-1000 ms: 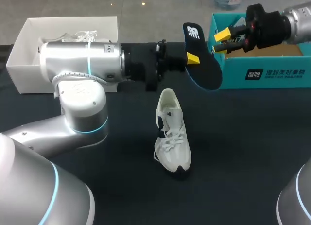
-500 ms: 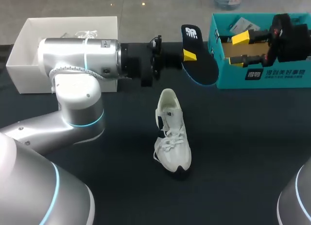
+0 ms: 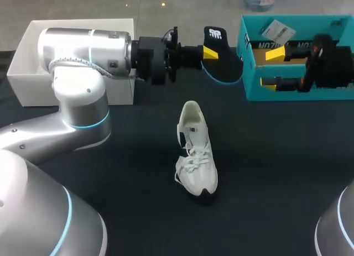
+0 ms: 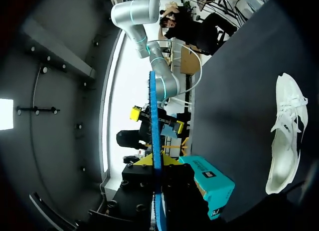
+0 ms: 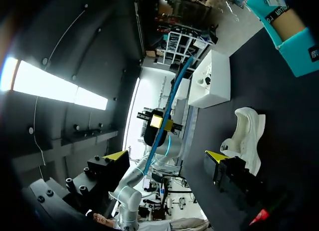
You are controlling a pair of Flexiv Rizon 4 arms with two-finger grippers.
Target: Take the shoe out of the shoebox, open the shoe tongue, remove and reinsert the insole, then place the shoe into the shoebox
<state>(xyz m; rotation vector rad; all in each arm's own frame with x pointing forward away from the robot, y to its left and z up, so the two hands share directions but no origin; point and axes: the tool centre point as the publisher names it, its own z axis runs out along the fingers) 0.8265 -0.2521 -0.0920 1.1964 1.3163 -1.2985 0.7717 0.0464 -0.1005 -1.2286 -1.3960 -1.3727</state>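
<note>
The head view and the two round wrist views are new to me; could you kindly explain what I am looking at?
The machine is a robot with a left arm and a right arm at a table. The head view looks down from above and behind; each round picture comes from a camera on one arm's wrist. On the table are a white shoe, a white box and a teal shoebox. The left gripper is shut on a dark insole; the right gripper is open, by the teal shoebox, holding nothing.

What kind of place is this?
Probably a robot lab: a silver robot arm holds a black blue-edged insole above a dark table, near a white lace-up sneaker and teal cardboard shoebox.
</note>
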